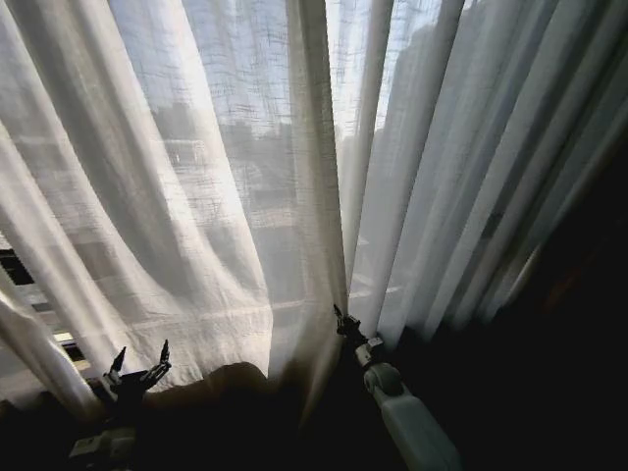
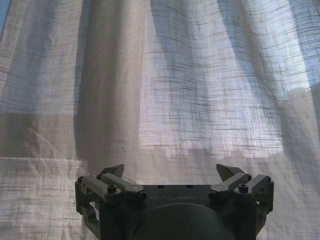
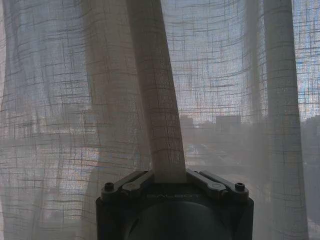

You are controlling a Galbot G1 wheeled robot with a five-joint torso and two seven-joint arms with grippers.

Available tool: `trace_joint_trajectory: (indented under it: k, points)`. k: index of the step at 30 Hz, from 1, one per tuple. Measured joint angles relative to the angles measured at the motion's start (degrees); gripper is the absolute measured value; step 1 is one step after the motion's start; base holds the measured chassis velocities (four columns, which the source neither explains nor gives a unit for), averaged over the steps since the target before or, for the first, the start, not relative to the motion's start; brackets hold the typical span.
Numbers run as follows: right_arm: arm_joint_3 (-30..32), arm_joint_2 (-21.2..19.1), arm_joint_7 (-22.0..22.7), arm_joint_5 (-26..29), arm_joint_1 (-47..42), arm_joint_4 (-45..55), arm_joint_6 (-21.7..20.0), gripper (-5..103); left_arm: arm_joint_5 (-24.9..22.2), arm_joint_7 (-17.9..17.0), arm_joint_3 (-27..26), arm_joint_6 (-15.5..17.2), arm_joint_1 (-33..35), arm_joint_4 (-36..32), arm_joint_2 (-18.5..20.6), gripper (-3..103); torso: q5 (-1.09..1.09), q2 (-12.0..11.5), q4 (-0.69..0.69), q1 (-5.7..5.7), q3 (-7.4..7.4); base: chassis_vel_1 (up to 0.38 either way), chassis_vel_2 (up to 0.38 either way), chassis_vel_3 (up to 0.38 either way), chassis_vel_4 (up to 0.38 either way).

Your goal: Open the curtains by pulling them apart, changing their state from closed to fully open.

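The sheer white curtains [image 1: 226, 196] hang closed across the window, two pleated panels meeting near the middle. My right gripper [image 1: 340, 316] reaches up at that meeting line and is shut on a narrow fold of curtain [image 3: 159, 110], which rises straight out from between its fingers [image 3: 131, 184] in the right wrist view. My left gripper [image 1: 142, 358] sits low at the left, open, just short of the left panel's hem. In the left wrist view its fingertips [image 2: 116, 170] stand wide apart with the curtains [image 2: 175, 90] ahead and nothing between them.
A dark heavy drape [image 1: 579, 294] fills the lower right. A window frame and sill [image 1: 20, 275] show past the curtain's left edge. Buildings show faintly through the fabric. The floor area below the hem is in deep shadow.
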Motion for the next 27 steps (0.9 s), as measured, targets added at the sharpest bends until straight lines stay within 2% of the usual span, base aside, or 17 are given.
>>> trace_joint_trajectory:
  k: [3, 17, 27]
  points:
    - [-0.02, -0.02, -0.07, 0.00, 0.09, -0.20, 0.02, 0, 0.00, 0.00, 0.00, 0.00, 0.00, 0.00, 0.00, 100, -0.05, 0.00, 0.01, 0.00, 0.00, -0.360, -0.342, 0.334, 0.347]
    - [-0.06, 0.28, -1.22, -0.68, 1.31, -2.23, 0.40, 0, 0.00, 0.00, -0.01, 0.00, 0.00, 0.00, 0.00, 100, -0.02, 0.00, 0.00, 0.00, 0.00, -0.355, -0.354, 0.361, 0.346]
    - [0.63, 0.65, -3.82, -2.35, 1.52, -3.22, 0.97, 0, 0.00, 0.00, -0.01, 0.00, 0.00, 0.00, 0.00, 100, 0.00, 0.00, 0.00, 0.01, 0.00, -0.328, -0.334, 0.341, 0.327]
